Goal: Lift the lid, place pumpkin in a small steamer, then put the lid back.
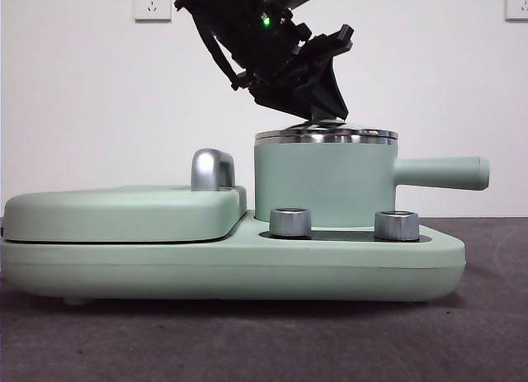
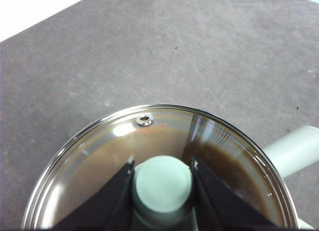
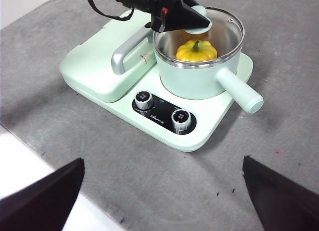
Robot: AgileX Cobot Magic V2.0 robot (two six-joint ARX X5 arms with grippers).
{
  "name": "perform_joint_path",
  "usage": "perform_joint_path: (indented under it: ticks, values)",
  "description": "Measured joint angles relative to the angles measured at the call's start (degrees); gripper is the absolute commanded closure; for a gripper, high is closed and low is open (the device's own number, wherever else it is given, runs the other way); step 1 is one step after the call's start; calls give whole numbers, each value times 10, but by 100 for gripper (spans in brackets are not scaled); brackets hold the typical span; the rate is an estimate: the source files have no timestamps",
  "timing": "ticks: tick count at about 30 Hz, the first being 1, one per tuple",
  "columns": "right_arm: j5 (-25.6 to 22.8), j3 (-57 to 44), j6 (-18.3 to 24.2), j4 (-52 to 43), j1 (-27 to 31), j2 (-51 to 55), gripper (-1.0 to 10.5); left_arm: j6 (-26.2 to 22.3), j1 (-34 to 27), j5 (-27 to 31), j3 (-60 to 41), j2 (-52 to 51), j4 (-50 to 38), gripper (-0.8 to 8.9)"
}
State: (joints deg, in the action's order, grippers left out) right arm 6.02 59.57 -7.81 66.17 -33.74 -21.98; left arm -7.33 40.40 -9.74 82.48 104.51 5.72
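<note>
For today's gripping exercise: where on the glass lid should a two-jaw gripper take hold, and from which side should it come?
Grip the lid by its small green knob, coming from above. The glass disc lies flat on the pot with only a thin steel rim, while the knob stands up at the centre. The left gripper shows this, a jaw on each side of the knob.

The lid (image 2: 99, 166) is clear glass with a shiny steel rim; the small steamer (image 1: 322, 184) is smooth, satin mint-green; the pumpkin (image 3: 196, 51) looks glossy; the desk (image 3: 124, 176) is matt grey, slightly rough.
</note>
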Motion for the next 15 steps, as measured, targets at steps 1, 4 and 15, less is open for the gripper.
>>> perform_joint_path:
  ticks: [1,4,15]
  values:
    - [0,0,0,0,0,0,442,0,0,0,0,1,-2,795]
    - [0,0,-1,0,0,0,442,0,0,0,0,2,-2,794]
    - [0,0,-2,0,0,0,442,-2,0,0,8,2,19,790]
